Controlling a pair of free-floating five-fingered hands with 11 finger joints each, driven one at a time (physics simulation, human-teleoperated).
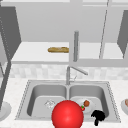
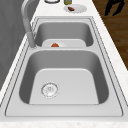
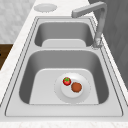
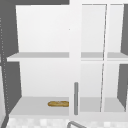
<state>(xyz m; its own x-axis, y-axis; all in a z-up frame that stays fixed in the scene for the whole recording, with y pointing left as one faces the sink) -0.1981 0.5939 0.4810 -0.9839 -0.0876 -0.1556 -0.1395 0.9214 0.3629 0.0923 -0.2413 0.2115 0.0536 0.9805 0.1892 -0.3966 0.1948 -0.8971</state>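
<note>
One black hand [image 1: 98, 117] shows in the front view at the near right corner of the sink [image 1: 25, 100], over the near rim. By its side of the frame it is the right hand. Its fingers hang down and look loosely spread, holding nothing, though the outline is too dark to be sure.

Nearest to it: one white plate [image 3: 83, 96] on the floor of the right basin, carrying two items, one red strawberry [image 3: 66, 81] and one brown round piece [image 3: 76, 87], side by side and just apart.

One large red ball [image 1: 67, 114] sits at the near edge of the front view, before the divider.

Basins: two. Left basin has one drain [image 2: 49, 89].

One faucet [image 1: 68, 75] at the far rim.

One loaf [image 4: 58, 103] lies on the lower cabinet shelf.
</note>
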